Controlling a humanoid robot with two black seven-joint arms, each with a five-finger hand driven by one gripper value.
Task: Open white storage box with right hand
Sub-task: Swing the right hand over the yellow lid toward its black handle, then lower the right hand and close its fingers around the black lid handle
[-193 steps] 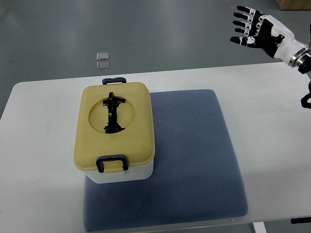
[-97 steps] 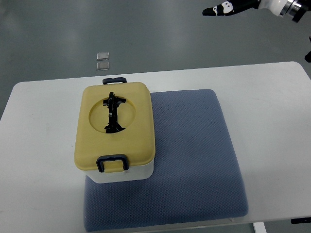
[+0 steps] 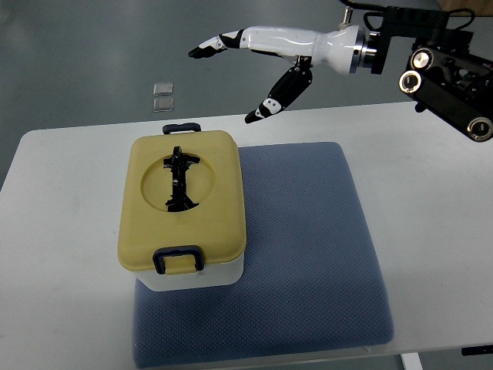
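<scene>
The white storage box (image 3: 196, 276) with a yellow lid (image 3: 185, 200) stands on the left part of a blue-grey mat (image 3: 308, 254). The lid is closed. A black folded handle (image 3: 179, 179) lies in its round recess, and dark blue latches sit at the near (image 3: 178, 258) and far (image 3: 180, 127) ends. My right hand (image 3: 239, 73) reaches in from the upper right, high above the table's far edge. Its fingers (image 3: 214, 44) are spread and hold nothing. It is beyond and to the right of the box, not touching it. The left arm does not show.
The white table (image 3: 62, 231) carries the mat and box. Its far edge runs just behind the box. Two small clear squares (image 3: 162, 96) lie on the grey floor beyond it. My right forearm's black joints (image 3: 447, 81) hang over the table's far right corner.
My right hand has swung far to the left, from the upper right corner to above the table's far edge near the box. The box has not moved.
</scene>
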